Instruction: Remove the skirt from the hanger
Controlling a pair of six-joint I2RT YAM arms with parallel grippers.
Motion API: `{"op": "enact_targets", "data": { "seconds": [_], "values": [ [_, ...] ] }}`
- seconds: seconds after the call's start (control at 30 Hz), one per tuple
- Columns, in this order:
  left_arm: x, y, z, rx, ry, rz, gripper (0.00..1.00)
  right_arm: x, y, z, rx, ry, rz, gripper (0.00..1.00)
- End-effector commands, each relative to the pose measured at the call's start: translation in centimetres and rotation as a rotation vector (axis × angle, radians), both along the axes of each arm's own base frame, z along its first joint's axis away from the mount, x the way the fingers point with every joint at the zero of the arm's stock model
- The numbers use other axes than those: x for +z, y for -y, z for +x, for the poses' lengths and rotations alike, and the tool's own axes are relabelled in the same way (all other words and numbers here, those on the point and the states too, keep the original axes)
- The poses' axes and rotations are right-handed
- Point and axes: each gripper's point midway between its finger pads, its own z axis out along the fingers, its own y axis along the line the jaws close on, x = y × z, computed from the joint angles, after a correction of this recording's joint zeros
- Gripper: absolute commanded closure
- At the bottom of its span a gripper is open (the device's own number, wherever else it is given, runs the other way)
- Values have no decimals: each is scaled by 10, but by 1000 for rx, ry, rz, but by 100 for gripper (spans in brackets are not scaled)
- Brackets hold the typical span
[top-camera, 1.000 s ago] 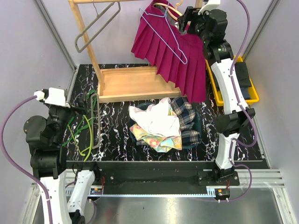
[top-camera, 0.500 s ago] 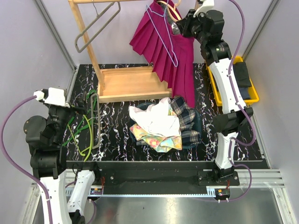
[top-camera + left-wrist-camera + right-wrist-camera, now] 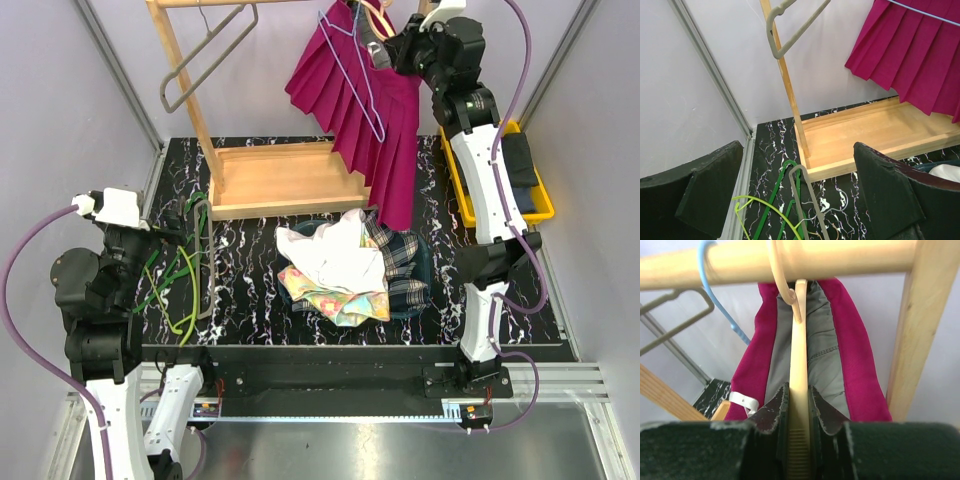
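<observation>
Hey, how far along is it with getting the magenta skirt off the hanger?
Done: only the approach. The right gripper is clamped on the cream hanger below the wooden rail.
In hand: that grip, with the hook over the rail.
Left: all the removal. The magenta skirt is still on the hanger, and the left gripper is open over the green hangers.

Pale lilac walls (image 3: 60, 100); black marbled tabletop (image 3: 250, 290); wooden rack (image 3: 285, 178).

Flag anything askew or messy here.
The magenta skirt hangs slanted on the rack, one end drooping low toward the table. Green hangers lie tangled at the table's left; clothes sit in a rumpled heap mid-table.
</observation>
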Motion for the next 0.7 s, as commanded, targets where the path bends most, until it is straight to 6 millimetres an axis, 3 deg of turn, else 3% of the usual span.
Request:
{"op": "enact_targets", "data": {
  "seconds": [0.0, 0.1, 0.2, 0.23, 0.27, 0.3, 0.33, 0.37, 0.4, 0.43, 0.47, 0.5, 0.53, 0.57, 0.6, 0.67],
  "values": [
    [21, -4, -7, 24, 78, 9, 1, 141, 33, -53, -88, 409, 96, 100],
    [23, -2, -8, 16, 80, 3, 1, 154, 39, -68, -96, 445, 76, 100],
    [23, -1, -9, 8, 82, 1, 1, 154, 44, -79, -106, 435, 42, 100],
    [25, -1, -10, 9, 86, -2, 1, 147, 45, -79, -114, 409, 19, 100],
    [25, -1, -11, 8, 84, -2, 1, 124, 44, -70, -116, 349, -10, 100],
    [26, 0, -12, 6, 86, -2, 1, 128, 49, -84, -122, 349, -16, 100],
    [27, 0, -13, 4, 87, -4, 1, 120, 54, -86, -145, 328, -30, 100],
    [27, 1, -13, -1, 86, -7, 1, 78, 52, -73, -149, 232, -63, 100],
    [29, 2, -15, -6, 92, -9, 1, 86, 60, -95, -158, 250, -55, 100],
    [29, 3, -16, -11, 92, -11, 1, 82, 66, -101, -180, 266, -73, 100],
    [31, 5, -17, -21, 97, -12, 1, 41, 66, -95, -182, 189, -105, 100],
    [33, 6, -18, -26, 100, -12, 1, 54, 76, -122, -193, 226, -94, 100],
    [33, 7, -19, -31, 101, -16, 1, 47, 80, -130, -205, 216, -96, 100],
    [34, 8, -19, -35, 102, -18, 1, 20, 81, -131, -201, 163, -120, 100],
    [37, 9, -21, -41, 107, -18, 1, 28, 88, -153, -209, 184, -116, 100],
    [40, 10, -21, -48, 110, -21, 1, 0, 91, -164, -197, 118, -142, 100]
  ]
}}
